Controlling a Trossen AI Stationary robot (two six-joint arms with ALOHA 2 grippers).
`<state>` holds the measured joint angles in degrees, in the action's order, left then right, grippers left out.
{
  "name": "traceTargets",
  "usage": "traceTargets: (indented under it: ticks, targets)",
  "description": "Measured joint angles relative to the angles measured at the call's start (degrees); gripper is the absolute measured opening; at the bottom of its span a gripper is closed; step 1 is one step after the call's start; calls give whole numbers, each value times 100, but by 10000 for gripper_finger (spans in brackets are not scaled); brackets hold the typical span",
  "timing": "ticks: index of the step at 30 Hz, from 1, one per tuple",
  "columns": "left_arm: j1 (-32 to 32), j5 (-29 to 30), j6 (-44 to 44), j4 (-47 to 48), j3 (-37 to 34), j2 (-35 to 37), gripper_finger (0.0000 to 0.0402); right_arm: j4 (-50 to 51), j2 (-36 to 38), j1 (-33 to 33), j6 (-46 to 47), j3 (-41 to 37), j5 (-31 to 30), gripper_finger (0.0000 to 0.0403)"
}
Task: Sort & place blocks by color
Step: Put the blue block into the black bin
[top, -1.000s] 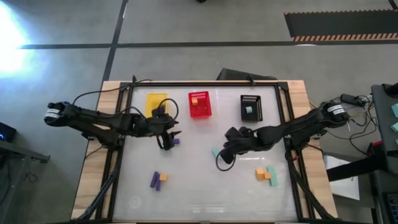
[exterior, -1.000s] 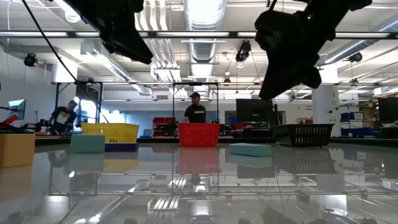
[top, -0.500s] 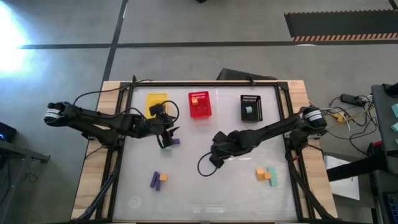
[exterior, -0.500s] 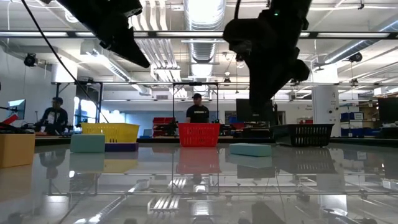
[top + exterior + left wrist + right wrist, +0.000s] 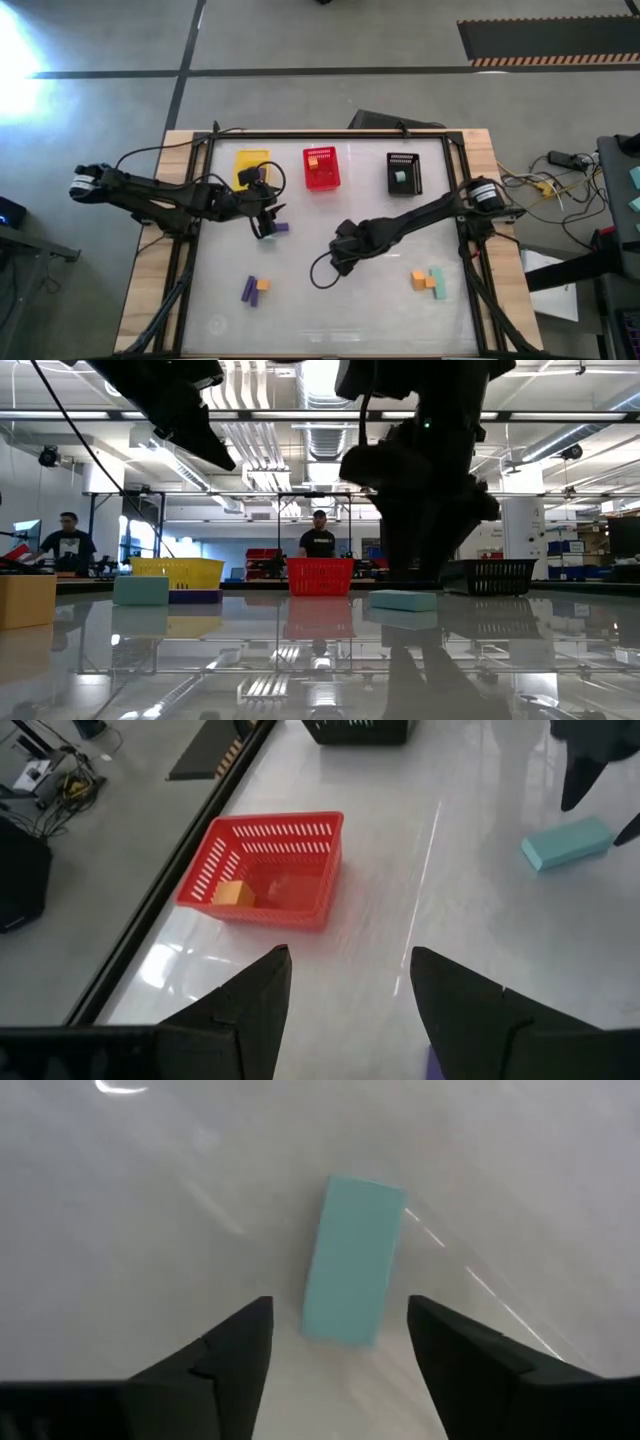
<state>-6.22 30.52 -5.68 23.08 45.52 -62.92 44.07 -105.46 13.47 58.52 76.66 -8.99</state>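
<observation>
Right gripper (image 5: 338,1350) over mid-table, fingers spread wide, a teal bar (image 5: 354,1260) lying flat on the table between and just ahead of them; not touching it as far as I can see. Left gripper (image 5: 350,985) open too, empty, high above the table near a purple block (image 5: 281,227) in front of the yellow basket (image 5: 251,159). I see an orange block (image 5: 233,894) in the red basket (image 5: 300,825) and a teal block (image 5: 400,177) in the black basket (image 5: 404,160). A purple bar (image 5: 248,289) touches an orange cube (image 5: 263,285) front-left; an orange-teal cluster (image 5: 429,281) sits front-right.
</observation>
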Motion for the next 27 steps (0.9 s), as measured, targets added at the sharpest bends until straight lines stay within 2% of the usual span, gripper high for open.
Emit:
traceTargets:
  ticks: [7, 16, 19, 22, 27]
  targets:
    - [2, 0, -3, -3, -13, 2, 191, -128, -219, -19, -65, 0, -70, 215]
    - [2, 0, -4, -10, -17, 2, 191, -163, -252, -37, -68, -2, -181, 121]
    - [2, 0, -4, -10, -17, 2, 191, -206, -291, -37, -69, -10, -217, 103]
    - [2, -2, -3, -10, -17, 2, 191, -286, -330, -35, -111, -11, -292, 113]
    - [2, -2, -5, -9, -17, 2, 191, -358, -392, -71, -118, -31, -279, 182]
